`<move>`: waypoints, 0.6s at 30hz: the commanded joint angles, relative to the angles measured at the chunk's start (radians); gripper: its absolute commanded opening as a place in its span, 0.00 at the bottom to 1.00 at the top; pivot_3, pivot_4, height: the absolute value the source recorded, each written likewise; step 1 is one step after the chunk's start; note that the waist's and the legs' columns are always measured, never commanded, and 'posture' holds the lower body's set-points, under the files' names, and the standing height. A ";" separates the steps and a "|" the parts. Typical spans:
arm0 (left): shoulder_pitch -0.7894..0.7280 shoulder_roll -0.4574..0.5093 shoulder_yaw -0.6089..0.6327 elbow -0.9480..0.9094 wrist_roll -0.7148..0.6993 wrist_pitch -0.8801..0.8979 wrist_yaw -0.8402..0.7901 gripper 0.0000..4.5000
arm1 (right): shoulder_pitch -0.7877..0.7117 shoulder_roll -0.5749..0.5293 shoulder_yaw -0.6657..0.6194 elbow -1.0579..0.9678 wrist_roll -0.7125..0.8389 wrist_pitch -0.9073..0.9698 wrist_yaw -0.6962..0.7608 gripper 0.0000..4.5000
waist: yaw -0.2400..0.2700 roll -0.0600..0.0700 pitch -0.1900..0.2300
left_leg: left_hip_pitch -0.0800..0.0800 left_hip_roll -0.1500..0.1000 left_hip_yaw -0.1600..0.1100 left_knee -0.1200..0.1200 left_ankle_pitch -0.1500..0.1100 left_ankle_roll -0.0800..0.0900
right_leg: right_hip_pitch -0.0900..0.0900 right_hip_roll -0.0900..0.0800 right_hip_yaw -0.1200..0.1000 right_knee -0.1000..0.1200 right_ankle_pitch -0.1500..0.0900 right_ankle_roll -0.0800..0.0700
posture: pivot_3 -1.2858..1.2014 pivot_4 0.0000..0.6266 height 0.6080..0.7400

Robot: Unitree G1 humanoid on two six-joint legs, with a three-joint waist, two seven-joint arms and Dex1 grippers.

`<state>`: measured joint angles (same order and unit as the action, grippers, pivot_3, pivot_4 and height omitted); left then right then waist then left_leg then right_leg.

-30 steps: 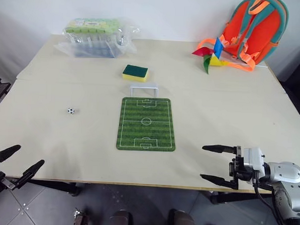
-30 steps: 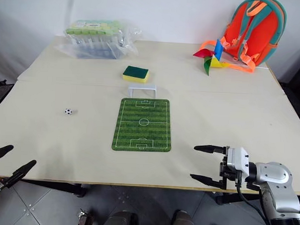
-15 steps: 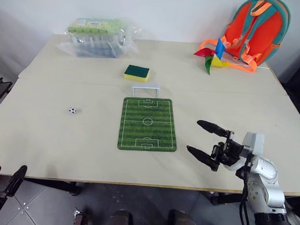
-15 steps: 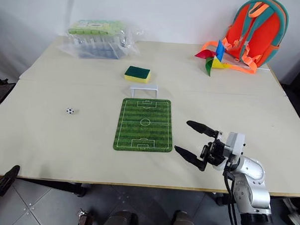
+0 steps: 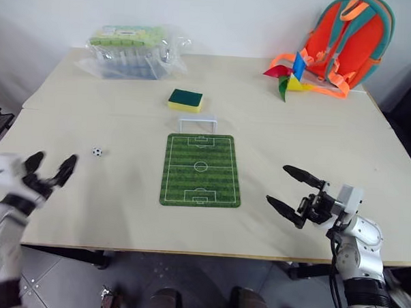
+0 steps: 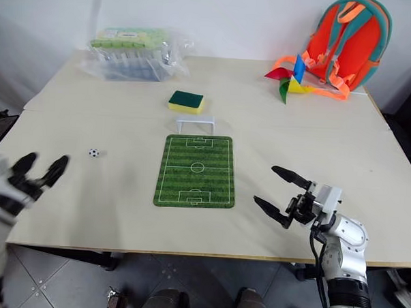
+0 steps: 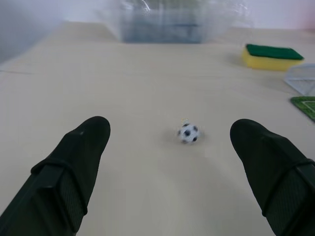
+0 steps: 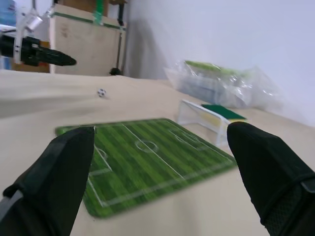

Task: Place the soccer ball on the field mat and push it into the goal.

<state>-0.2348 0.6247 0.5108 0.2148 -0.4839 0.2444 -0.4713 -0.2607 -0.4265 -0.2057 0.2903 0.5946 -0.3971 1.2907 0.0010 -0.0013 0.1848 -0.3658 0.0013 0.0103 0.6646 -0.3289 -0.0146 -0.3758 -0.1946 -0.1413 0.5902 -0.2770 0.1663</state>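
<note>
Starting at our left, we are holding the left gripper (image 5: 49,170) low over the near-left part of the table (image 5: 107,211), its fingers spread wide with nothing between them. In the left wrist view the soccer ball (image 7: 188,133) is sitting on the bare tabletop ahead of those fingers, roughly centred between them but not touched. From the head view the ball is lying just beyond the gripper, well apart from the field mat (image 5: 201,169) to its right.

Moving to the middle, we are seeing the mat lying flat with nothing on it, and the goal (image 5: 196,122) standing just past its far short edge. A green-and-yellow sponge (image 5: 185,99) is resting behind the goal.

Further right, we are keeping the right gripper (image 5: 292,192) just off the mat's near right corner, its fingers also wide apart and carrying nothing.

So we are judging the task as barely begun: the ball is not yet picked up. Grasping it, setting it on the mat and pushing it into the goal are all remaining.
</note>
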 commanded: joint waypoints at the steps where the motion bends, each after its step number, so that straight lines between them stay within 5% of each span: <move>1: -0.107 0.026 -0.064 0.136 0.076 -0.022 0.004 0.99 | -0.022 0.016 -0.026 -0.003 0.022 -0.026 -0.001 1.00 | -0.009 0.000 0.000 | 0.000 0.000 0.000 0.000 0.000 0.000 | 0.000 0.000 0.000 0.000 0.000 0.000 | 0.52 0.24 1.00; 8: -0.325 0.008 -0.177 0.450 0.208 -0.092 0.059 0.99 | 0.012 0.034 0.002 -0.069 0.006 -0.010 -0.024 1.00 | -0.026 0.000 0.000 | 0.000 0.000 0.001 0.000 0.000 0.000 | 0.000 0.000 0.001 -0.001 0.000 0.000 | 0.52 0.24 1.00; 11: -0.339 0.003 -0.186 0.483 0.229 -0.112 0.077 0.85 | 0.027 0.039 0.003 -0.096 0.001 -0.007 -0.042 1.00 | -0.029 0.000 0.000 | 0.000 0.000 0.001 0.000 0.000 0.000 | 0.000 0.000 0.001 -0.001 0.000 0.000 | 0.52 0.24 1.00; 18: -0.299 0.001 -0.175 0.458 0.209 -0.130 0.027 0.34 | 0.048 0.043 0.006 -0.121 -0.019 -0.010 -0.072 1.00 | -0.027 0.000 0.000 | 0.000 0.000 0.001 0.000 0.000 0.000 | -0.001 0.000 0.002 0.000 0.000 0.000 | 0.52 0.24 1.00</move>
<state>-0.5436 0.6186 0.3181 0.6929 -0.2669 0.1258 -0.4312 -0.2206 -0.3840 -0.1985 0.2017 0.5750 -0.3950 1.2264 -0.0255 -0.0017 0.1846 -0.3657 0.0012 0.0114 0.6646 -0.3290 -0.0146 -0.3765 -0.1946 -0.1392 0.5901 -0.2768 0.1667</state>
